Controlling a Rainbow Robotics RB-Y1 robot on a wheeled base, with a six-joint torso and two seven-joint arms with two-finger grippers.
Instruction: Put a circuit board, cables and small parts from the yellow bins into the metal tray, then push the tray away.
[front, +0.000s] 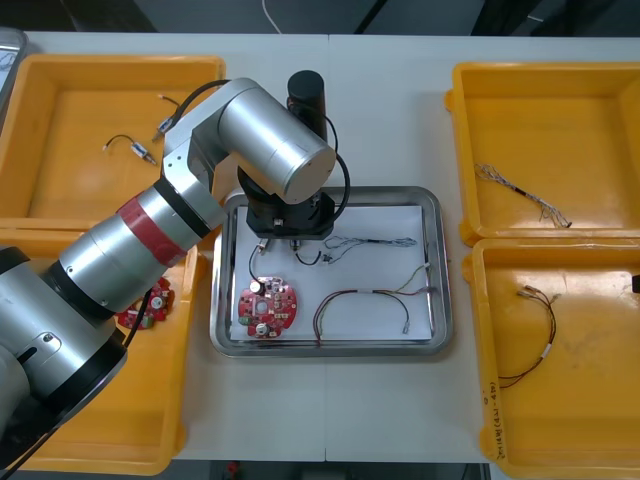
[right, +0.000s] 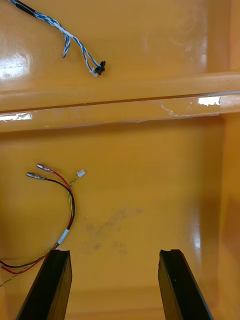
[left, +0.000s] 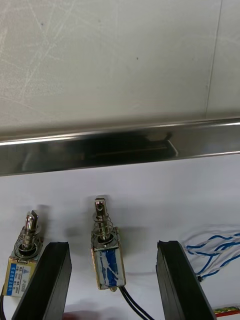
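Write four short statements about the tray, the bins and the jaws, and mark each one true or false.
1. A round red circuit board lies in the metal tray. True.
2. The left arm's jaws are shut on a small metal part. False: they stand open, with a small metal part lying between them in the tray.
3. The right arm's jaws stand open over a yellow bin holding a red and yellow cable. True.
4. The tray holds no cables. False: a blue and white cable and a second red and yellow cable lie in it.
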